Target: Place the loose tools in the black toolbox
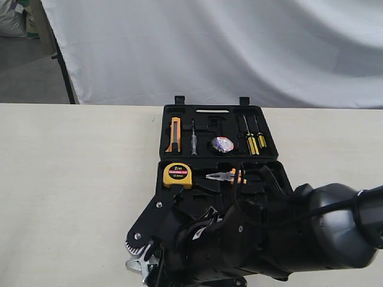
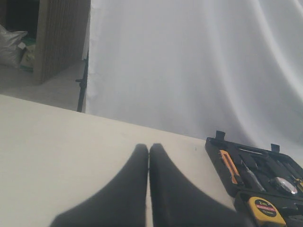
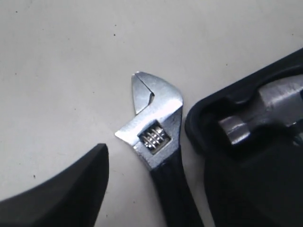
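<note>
The black toolbox lies open in the middle of the table. A small tape roll rests in its far half. In the right wrist view the hammer's silver head lies in a recess of the toolbox. The silver adjustable wrench lies on the table just outside the case, its black handle running under my right gripper. That gripper is open; both fingers show, one on each side of the handle. In the exterior view the right gripper is low by the wrench head. My left gripper is shut and empty.
A yellow tape measure and orange-handled pliers sit in the near half of the case. An orange utility knife and yellow-black screwdrivers fill the far half. A white curtain hangs behind the table.
</note>
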Motion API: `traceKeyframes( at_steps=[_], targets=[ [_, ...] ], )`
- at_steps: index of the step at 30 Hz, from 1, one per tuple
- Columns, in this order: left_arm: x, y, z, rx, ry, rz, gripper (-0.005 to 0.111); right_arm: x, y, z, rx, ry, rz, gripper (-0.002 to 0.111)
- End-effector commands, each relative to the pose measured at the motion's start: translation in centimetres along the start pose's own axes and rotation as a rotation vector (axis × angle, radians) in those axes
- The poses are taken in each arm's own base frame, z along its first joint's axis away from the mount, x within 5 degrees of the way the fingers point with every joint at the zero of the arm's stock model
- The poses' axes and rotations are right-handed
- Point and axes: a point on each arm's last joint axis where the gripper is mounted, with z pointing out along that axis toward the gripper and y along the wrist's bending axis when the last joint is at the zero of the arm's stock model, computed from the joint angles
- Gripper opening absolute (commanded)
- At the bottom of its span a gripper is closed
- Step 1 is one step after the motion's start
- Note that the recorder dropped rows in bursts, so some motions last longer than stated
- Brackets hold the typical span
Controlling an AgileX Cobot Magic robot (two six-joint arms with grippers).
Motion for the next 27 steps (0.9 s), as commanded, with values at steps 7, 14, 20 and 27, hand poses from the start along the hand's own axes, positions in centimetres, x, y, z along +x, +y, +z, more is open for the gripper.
traceKeyframes(
  at_steps=[7, 14, 20, 27],
  targets=[
    [-0.2, 0.1, 0.0, -0.021, -0.020, 0.000, 0.001, 2.2, 0.1, 2.6, -0.022, 0.107, 0.013, 0.057],
    [-0.2, 0.1, 0.0, -0.021, -0.020, 0.000, 0.001, 2.5, 1.9, 2.4, -0.228, 0.181, -0.021, 0.057],
    [-0.2, 0.1, 0.0, -0.021, -0.020, 0.000, 0.001, 1.3, 2.9, 1.9, -0.389, 0.185, -0.089, 0.049],
    [-0.2, 0.1, 0.0, -0.021, -0.020, 0.000, 0.001, 1.1, 2.7, 2.0, -0.371, 0.175, -0.082, 0.031]
  ],
)
